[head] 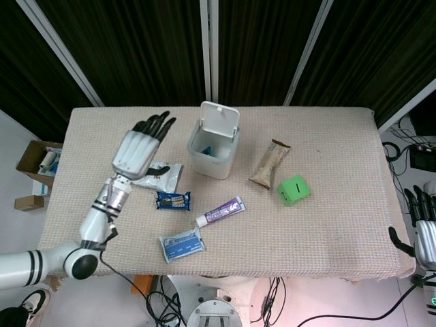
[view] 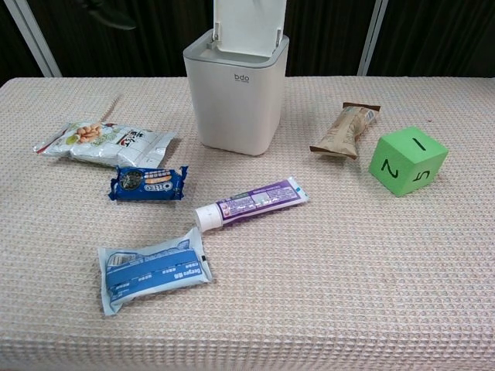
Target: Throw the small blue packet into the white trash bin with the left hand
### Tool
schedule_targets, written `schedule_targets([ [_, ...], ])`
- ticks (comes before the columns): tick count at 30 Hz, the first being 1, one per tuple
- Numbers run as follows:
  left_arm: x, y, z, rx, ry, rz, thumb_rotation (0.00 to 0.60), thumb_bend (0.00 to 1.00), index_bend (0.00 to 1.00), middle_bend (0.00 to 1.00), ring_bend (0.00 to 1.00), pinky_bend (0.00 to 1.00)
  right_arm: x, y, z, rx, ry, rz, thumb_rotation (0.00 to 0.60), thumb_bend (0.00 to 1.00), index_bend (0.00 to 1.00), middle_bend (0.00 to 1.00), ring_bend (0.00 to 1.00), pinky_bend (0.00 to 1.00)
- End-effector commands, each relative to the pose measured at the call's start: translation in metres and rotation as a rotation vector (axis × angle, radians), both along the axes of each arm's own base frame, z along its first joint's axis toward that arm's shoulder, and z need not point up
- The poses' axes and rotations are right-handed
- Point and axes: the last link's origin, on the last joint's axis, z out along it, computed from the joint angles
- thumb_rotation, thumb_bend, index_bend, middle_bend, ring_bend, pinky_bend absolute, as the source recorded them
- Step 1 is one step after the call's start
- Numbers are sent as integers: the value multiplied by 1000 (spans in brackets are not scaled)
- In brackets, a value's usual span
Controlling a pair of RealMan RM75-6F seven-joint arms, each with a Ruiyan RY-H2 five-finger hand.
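The white trash bin stands mid-table with its lid flipped up. A small blue packet lies inside it, seen only in the head view. My left hand hovers left of the bin, fingers spread and holding nothing. In the chest view only its dark fingertips show at the top left, apart from the bin. My right hand hangs past the table's right edge, fingers straight and empty.
On the table lie a nut packet, a blue Oreo packet, a toothpaste tube, a blue-white pouch, a brown snack bar and a green cube.
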Motion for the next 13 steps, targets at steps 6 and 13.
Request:
schedule_targets([
  [6,-167,-132,37,111,58,162,447,121,54,56,93,249,4,5,-6,22,13,21,600,270,0,0,0,0],
  [13,-207,-168,35,129,7,218,391,109,55,56,93,247,7,8,-14,42,32,35,600,270,0,0,0,0],
])
